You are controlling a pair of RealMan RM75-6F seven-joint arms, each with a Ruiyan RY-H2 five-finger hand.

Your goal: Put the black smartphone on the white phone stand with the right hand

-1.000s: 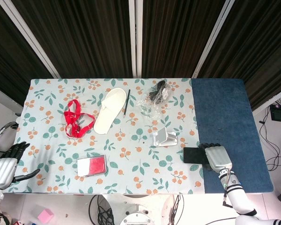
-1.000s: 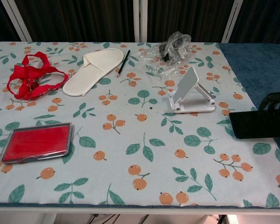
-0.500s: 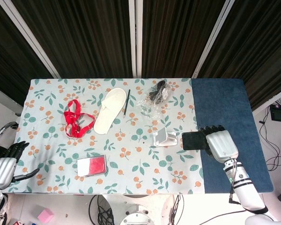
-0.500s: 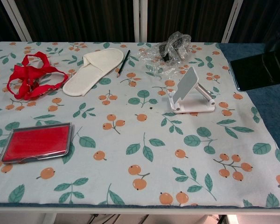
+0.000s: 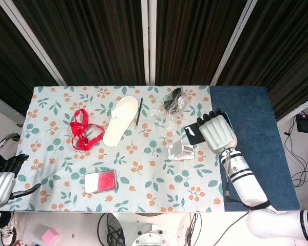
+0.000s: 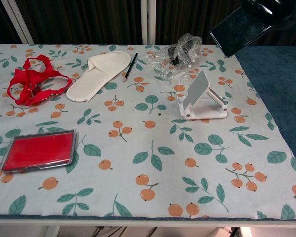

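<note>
The right hand (image 5: 216, 133) grips the flat glossy black smartphone (image 6: 240, 22), its fingers clenched around it. It has risen from the floral cloth's (image 6: 153, 163) right edge to hang, seemingly, above the angular white plastic phone stand (image 6: 202, 98).

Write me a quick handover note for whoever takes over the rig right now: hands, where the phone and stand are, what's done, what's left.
Right hand: holds the black smartphone in the air, above and slightly behind the stand.
Left hand: off the table's near left corner, holding nothing, fingers apart.
White phone stand: upright on the floral cloth, its rest bare.
Done: phone picked up and carried over toward the stand.
Left: lower the phone onto the stand's rest, let go, draw the right hand back.
</note>
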